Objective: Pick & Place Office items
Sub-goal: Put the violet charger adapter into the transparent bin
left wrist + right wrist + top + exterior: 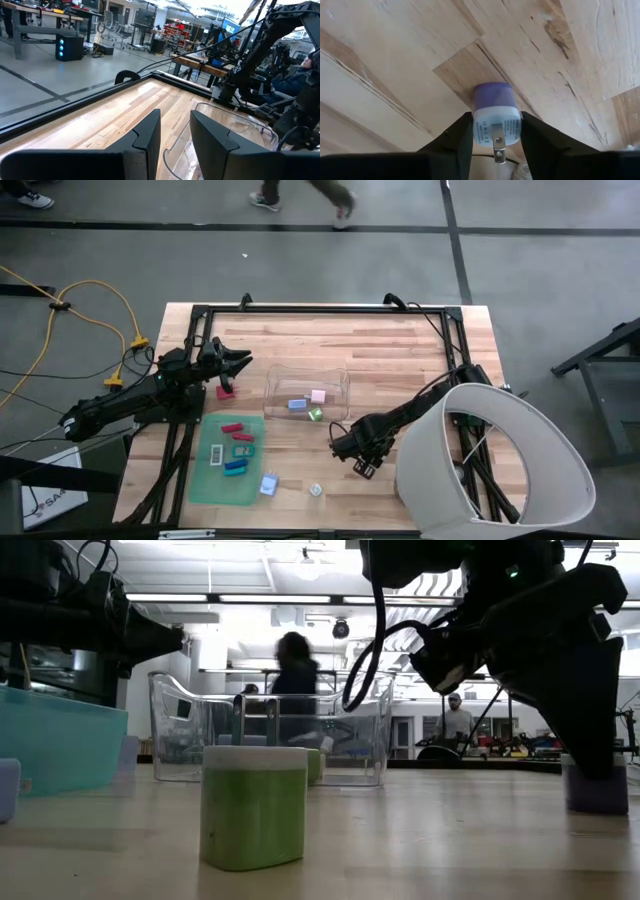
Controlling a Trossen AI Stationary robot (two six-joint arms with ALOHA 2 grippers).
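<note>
My right gripper (345, 445) stands right of the green mat (205, 480) and is shut on a small purple and white plug block (492, 107). The gripper hides the block in the high view. My left gripper (238, 363) is open and empty, hovering left of the clear bin (340, 380), above a red piece (225, 391) lying on the table. Blue (297, 406), pink (318, 395) and green (315, 414) pieces lie in the bin. Red (232, 428), teal (243, 450) and white-green (216, 453) pieces lie on the mat. My right gripper pinches the plug block by the two sides of its white half (479, 127), between its two fingers. The fingers come from above, pointing down. The block stands upright, metal prong up, with its purple end (597, 798) on the table.
A blue-white piece (268, 485) and a small green-white block (253, 805) lie near the table's near edge. A black frame (330, 308) runs around the table. A large white lamp shade (500, 465) covers the right near corner. People move in the room behind.
</note>
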